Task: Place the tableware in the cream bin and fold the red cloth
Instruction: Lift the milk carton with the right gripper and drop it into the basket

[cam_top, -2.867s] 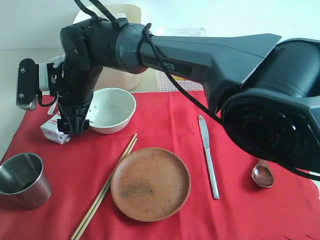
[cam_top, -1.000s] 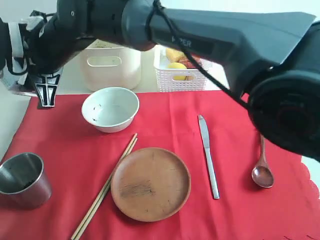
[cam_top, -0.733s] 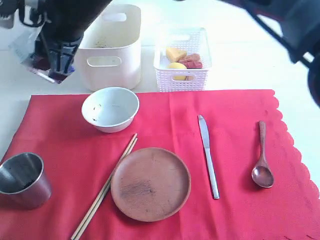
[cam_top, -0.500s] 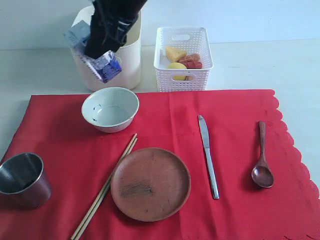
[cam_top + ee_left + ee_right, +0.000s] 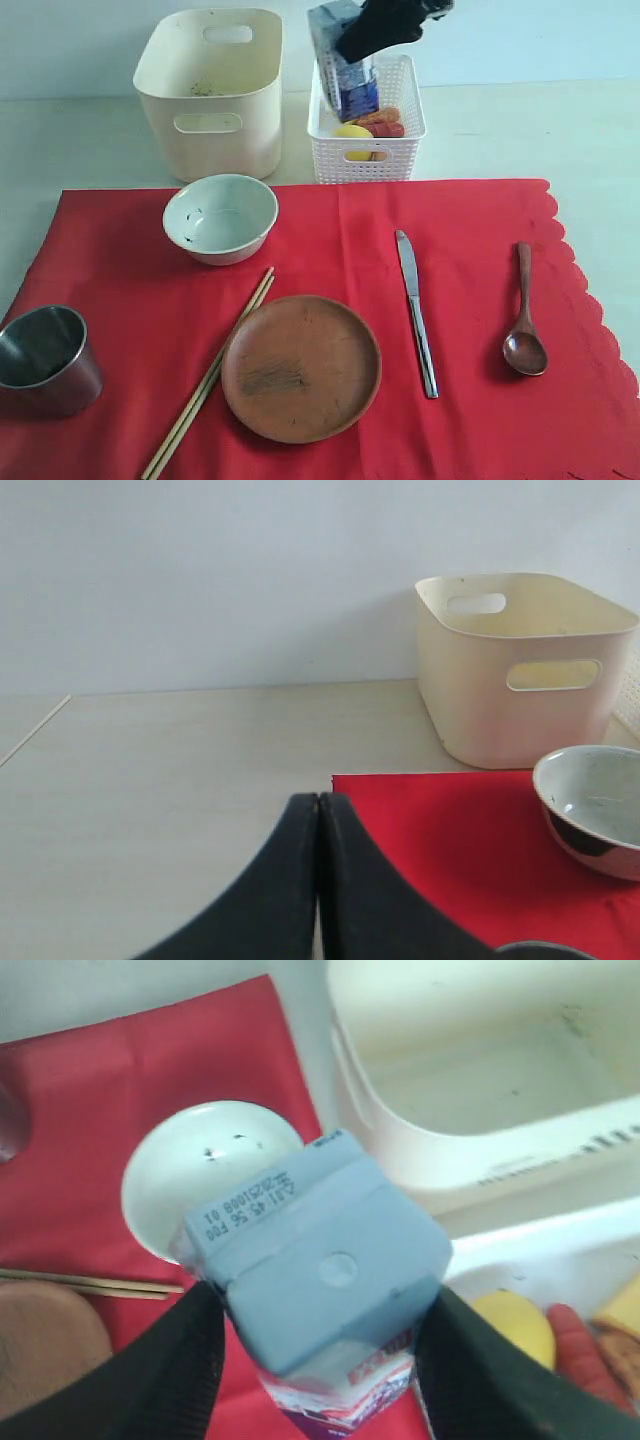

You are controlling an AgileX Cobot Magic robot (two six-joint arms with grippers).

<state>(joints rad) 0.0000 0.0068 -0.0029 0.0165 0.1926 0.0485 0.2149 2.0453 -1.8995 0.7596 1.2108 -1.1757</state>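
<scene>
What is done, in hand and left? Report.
Done: nothing of the task itself; the cream bin holds no tableware. In hand: the right gripper holds the milk carton over the white lattice basket; the left gripper is shut, empty. Left: pale bowl, steel cup, wooden plate, chopsticks, knife and spoon all sit on the red cloth, which is flat, unfolded.

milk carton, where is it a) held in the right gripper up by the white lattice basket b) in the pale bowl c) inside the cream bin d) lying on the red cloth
a: the right gripper clamps the milk carton, raised beside the white lattice basket.
</scene>
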